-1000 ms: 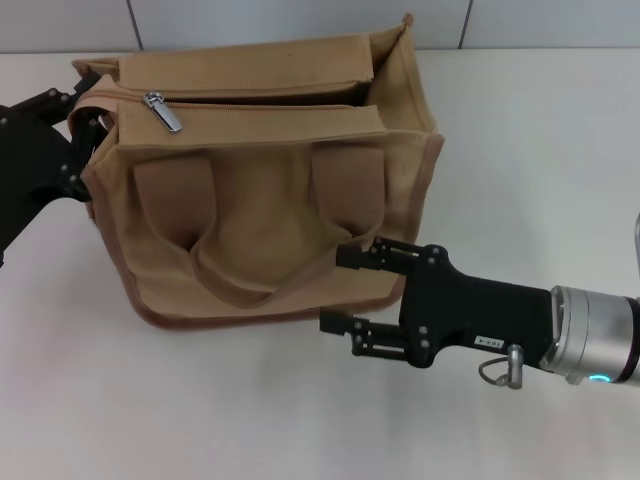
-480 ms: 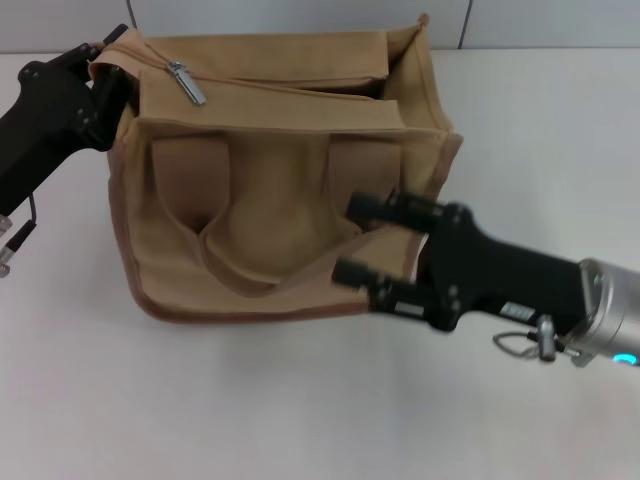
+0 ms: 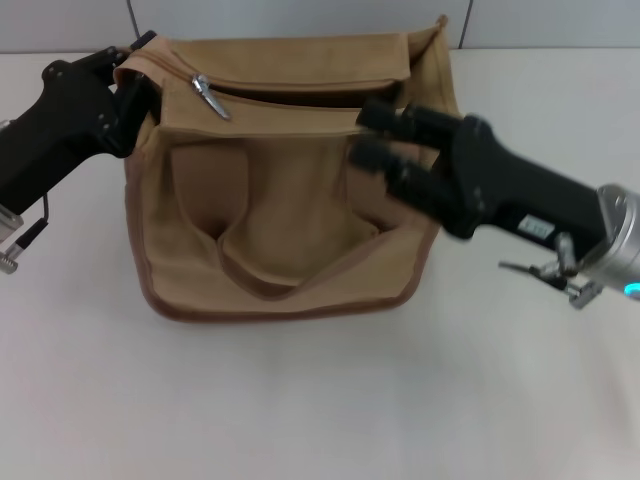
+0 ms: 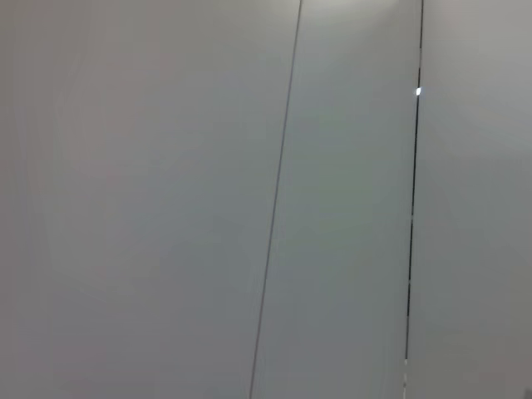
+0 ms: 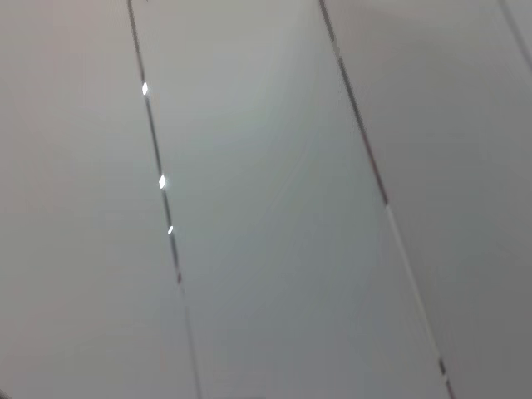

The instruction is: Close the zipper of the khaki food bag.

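The khaki food bag [image 3: 280,215] stands in the middle of the white table in the head view, its handles hanging down the front. The zipper [image 3: 300,90] gapes open along the top, and its silver slider with pull tab [image 3: 207,92] sits near the left end. My left gripper [image 3: 133,85] is shut on the bag's top left corner. My right gripper [image 3: 375,135] is open and empty, its fingers [image 3: 388,116] hovering over the bag's front right top edge. Both wrist views show only grey wall panels.
The white table [image 3: 300,400] spreads out in front of and to the right of the bag. A grey panelled wall [image 3: 300,20] runs along the far edge behind it.
The left gripper and the bag have shifted right and away. The right gripper has moved up from the bag's lower right front to its top right edge.
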`<state>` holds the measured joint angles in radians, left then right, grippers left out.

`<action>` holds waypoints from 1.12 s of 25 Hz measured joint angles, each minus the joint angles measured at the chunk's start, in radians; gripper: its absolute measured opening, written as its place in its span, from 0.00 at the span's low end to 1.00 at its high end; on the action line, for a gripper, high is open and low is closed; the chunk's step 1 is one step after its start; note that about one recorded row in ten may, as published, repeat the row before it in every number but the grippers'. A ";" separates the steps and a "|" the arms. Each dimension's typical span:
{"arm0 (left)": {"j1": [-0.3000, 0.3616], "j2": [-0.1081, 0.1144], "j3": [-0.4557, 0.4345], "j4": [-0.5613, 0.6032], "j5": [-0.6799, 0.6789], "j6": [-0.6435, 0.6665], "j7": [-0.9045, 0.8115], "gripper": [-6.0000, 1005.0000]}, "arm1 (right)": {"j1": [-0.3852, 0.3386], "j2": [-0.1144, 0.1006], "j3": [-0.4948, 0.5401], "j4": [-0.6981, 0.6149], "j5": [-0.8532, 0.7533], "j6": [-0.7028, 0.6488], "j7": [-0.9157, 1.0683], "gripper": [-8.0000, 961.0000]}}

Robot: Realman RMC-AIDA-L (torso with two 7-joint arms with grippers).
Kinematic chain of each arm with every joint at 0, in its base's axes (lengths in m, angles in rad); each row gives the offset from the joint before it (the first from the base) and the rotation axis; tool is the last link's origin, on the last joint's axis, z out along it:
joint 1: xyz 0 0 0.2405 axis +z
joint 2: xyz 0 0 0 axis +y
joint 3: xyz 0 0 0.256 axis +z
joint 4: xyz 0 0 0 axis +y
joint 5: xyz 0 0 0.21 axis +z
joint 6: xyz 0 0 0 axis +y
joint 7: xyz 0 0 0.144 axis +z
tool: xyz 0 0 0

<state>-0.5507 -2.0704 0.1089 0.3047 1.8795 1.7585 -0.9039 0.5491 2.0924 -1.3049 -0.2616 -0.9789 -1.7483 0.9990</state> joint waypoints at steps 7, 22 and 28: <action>-0.034 -0.003 0.000 -0.006 0.000 0.040 -0.001 0.04 | 0.053 -0.004 0.000 -0.011 0.054 0.058 0.248 0.33; -0.113 -0.005 0.000 -0.021 0.003 0.042 -0.014 0.04 | 0.119 -0.003 -0.117 -0.110 0.041 0.298 0.432 0.23; -0.126 -0.005 0.000 -0.030 0.003 0.044 -0.016 0.04 | 0.121 -0.002 -0.123 -0.150 0.044 0.359 0.431 0.23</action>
<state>-0.6763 -2.0753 0.1088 0.2745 1.8824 1.8021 -0.9199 0.6699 2.0909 -1.4275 -0.4119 -0.9344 -1.3897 1.4300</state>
